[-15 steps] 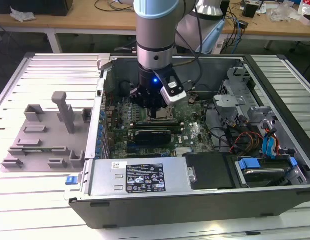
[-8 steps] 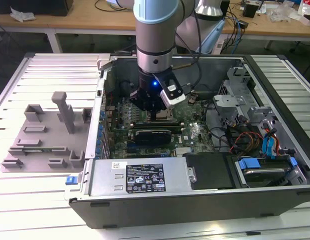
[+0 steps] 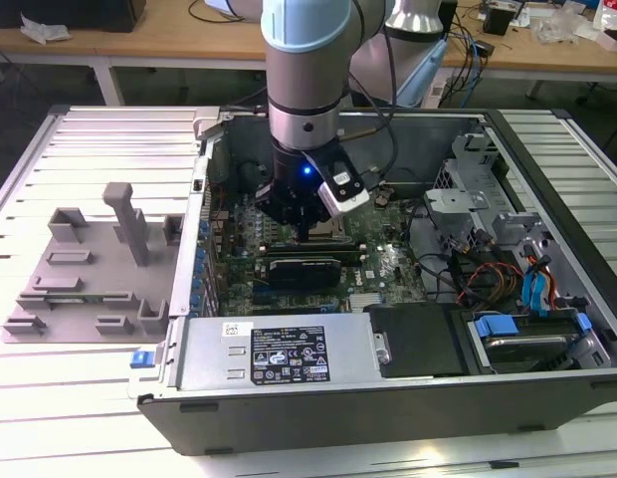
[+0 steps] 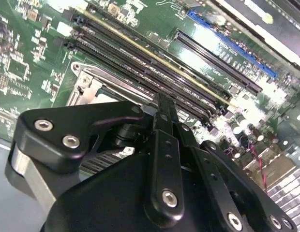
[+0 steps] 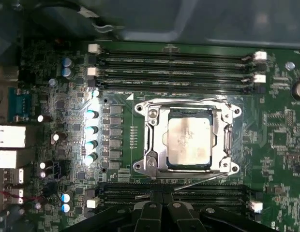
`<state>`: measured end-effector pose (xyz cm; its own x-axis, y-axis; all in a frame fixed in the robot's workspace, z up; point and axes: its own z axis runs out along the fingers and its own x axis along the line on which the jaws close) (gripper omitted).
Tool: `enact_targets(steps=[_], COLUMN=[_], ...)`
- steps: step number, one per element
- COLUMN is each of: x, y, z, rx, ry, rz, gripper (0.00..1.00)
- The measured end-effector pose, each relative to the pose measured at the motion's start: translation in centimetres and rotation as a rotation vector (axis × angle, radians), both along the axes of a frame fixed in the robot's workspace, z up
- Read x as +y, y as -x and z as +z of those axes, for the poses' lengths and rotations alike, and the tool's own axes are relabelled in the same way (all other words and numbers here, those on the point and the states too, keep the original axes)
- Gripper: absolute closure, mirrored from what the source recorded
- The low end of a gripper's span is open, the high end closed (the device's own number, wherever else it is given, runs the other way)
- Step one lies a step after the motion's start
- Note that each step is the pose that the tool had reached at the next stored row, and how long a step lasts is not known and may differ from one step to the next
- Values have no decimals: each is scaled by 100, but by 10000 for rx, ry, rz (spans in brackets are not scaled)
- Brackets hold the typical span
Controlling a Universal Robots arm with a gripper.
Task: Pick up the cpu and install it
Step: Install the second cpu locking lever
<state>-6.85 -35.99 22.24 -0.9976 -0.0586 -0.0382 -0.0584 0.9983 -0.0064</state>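
Silvery cpu (image 5: 188, 141) sits in its socket (image 5: 155, 162), install prob. done; gripper (image 5: 163, 205) above, fingers together, holding nothing.

CPU seated in its socket

The cpu (image 5: 188, 141), silvery top up, lies flat inside the metal socket frame (image 5: 187, 137) on the green motherboard (image 5: 276, 145). Dark memory slots (image 5: 174, 67) run along both sides of the frame, and the black gripper (image 5: 162, 207) sits at one slot row.
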Motion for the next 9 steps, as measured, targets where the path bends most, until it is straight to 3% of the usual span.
enact_targets(steps=[4,9], x=[-2,-4], y=[0,18], z=[-17,-57], rx=[-3,-1], ry=[-1,1], rz=[1020,1790], gripper=[89,89])
